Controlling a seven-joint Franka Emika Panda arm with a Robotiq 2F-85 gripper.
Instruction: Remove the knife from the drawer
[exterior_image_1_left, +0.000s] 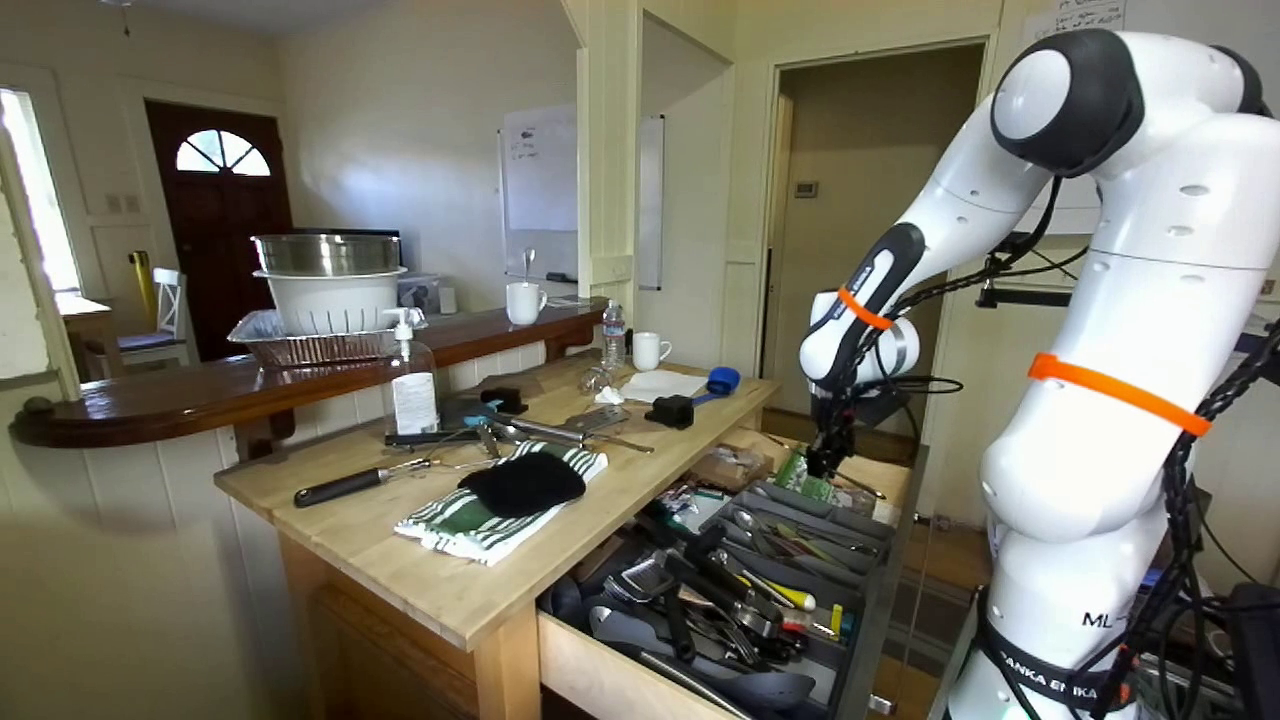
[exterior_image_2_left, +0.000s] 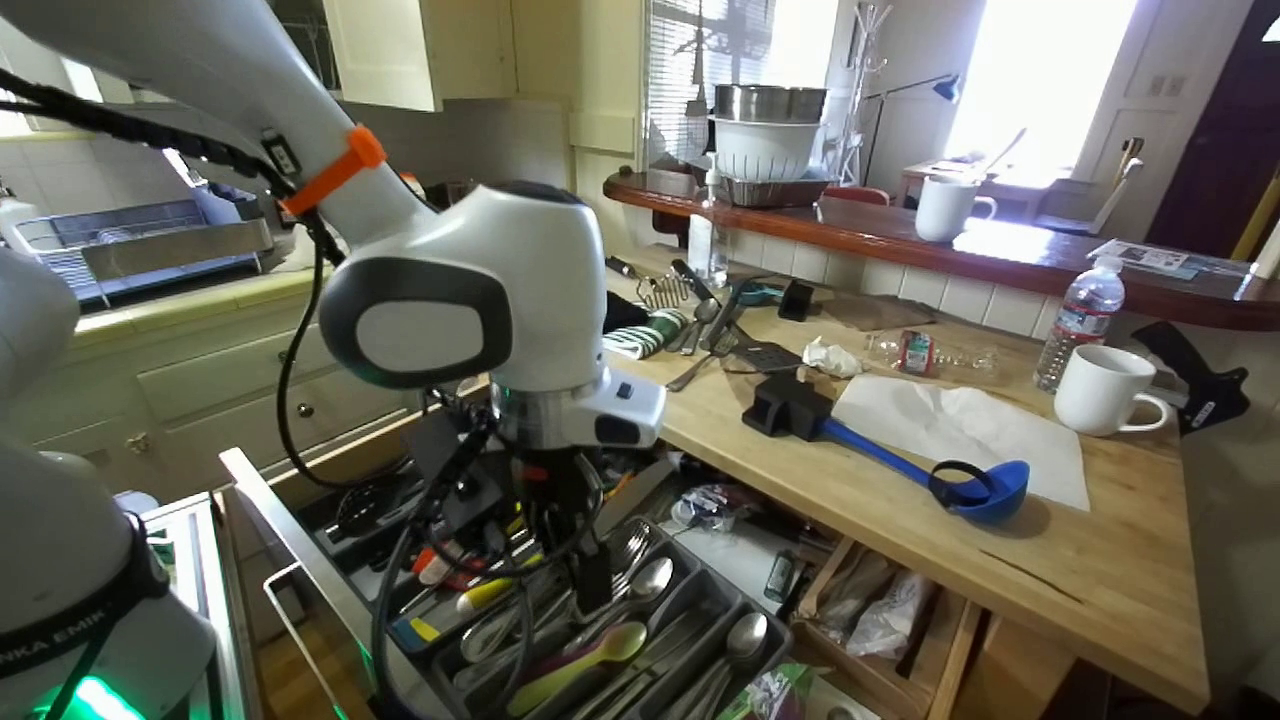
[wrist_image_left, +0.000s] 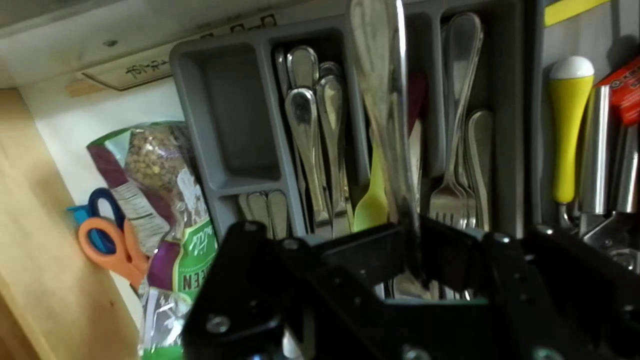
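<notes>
tool (wrist_image_left: 418, 255) grips metal utensil (wrist_image_left: 386, 110) over drawer (exterior_image_1_left: 600, 675)

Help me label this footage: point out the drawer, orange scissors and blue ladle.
Drawer (exterior_image_1_left: 600, 680), in an exterior view: wooden side wall.
Orange scissors (wrist_image_left: 132, 255), in the wrist view: handle.
Blue ladle (exterior_image_2_left: 1003, 497), in an exterior view: bowl.

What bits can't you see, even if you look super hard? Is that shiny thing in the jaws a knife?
Metal utensil, in the wrist view: the picture's top edge cuts it off and the jaws hide its lower end, so I can't tell if it is one.
Orange scissors, in the wrist view: the bag covers the blades.
Board writing, in an exterior view: too small to read.
</notes>
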